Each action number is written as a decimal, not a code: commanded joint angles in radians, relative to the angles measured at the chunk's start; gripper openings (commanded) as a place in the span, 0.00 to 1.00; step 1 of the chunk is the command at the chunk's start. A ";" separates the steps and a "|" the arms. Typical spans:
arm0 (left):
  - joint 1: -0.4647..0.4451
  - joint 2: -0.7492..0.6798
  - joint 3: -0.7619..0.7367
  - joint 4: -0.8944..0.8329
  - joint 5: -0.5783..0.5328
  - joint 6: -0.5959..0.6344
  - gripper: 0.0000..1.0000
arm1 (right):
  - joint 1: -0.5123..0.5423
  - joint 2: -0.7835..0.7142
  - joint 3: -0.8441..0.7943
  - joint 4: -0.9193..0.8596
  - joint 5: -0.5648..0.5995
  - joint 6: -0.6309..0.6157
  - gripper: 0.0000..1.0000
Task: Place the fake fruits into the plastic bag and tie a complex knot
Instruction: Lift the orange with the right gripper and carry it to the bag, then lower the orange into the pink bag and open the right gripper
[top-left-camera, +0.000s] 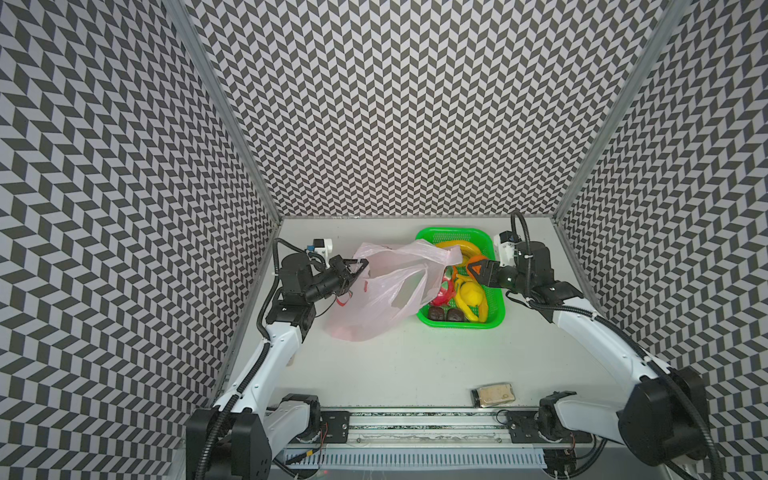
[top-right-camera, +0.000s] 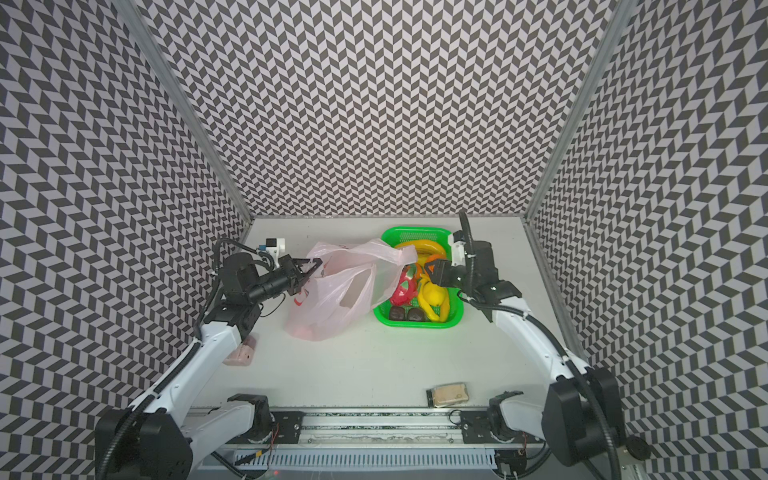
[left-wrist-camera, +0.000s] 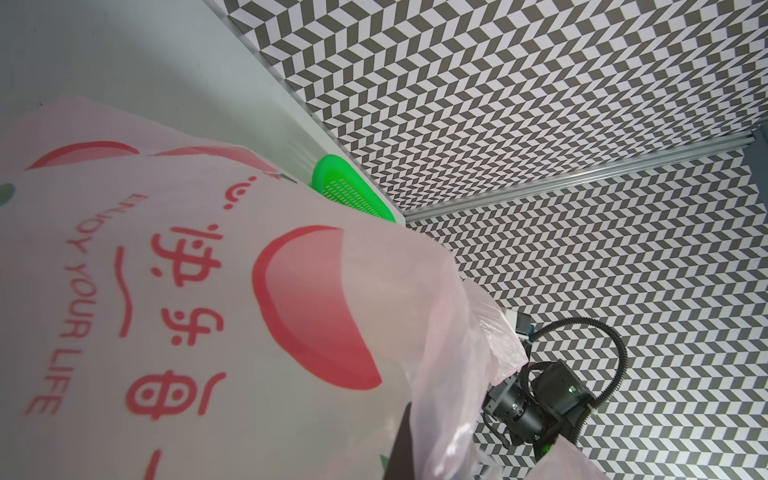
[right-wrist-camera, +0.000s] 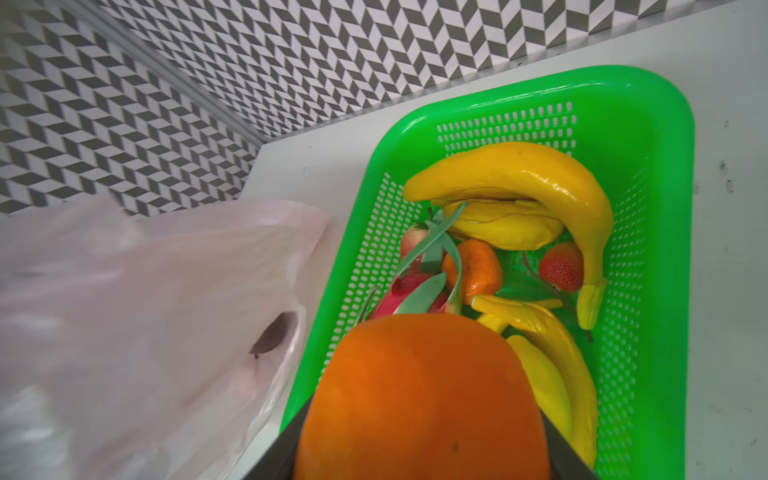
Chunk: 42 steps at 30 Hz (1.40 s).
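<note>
**Left arm** (top-left-camera: 266, 365), lower left in both top views: white moulded shells with small screws, black joint housings, and a black ribbed cable conduit along the side. A white camera mount (top-left-camera: 323, 246) with a blue connector sits at the wrist.

**Left gripper** (top-left-camera: 360, 265): black, with angular fingers.

**Right arm** (top-left-camera: 598, 336), lower right: the same white shells and black joints. A corrugated black hose loops above the wrist.

**Right gripper** (top-left-camera: 473, 268): black.

**Bases**: black blocks on a silver rail (top-left-camera: 424, 419) along the bottom edge, with a thin red wire beside it.
</note>
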 joint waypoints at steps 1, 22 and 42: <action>-0.006 0.006 0.005 0.025 0.015 0.001 0.00 | 0.004 -0.084 -0.042 0.055 -0.160 0.040 0.54; -0.055 0.022 0.016 0.033 0.005 -0.005 0.00 | 0.354 0.122 0.127 0.256 -0.046 0.105 0.54; -0.064 0.019 0.023 0.038 0.005 -0.010 0.00 | 0.461 0.381 0.309 0.179 -0.019 0.030 0.78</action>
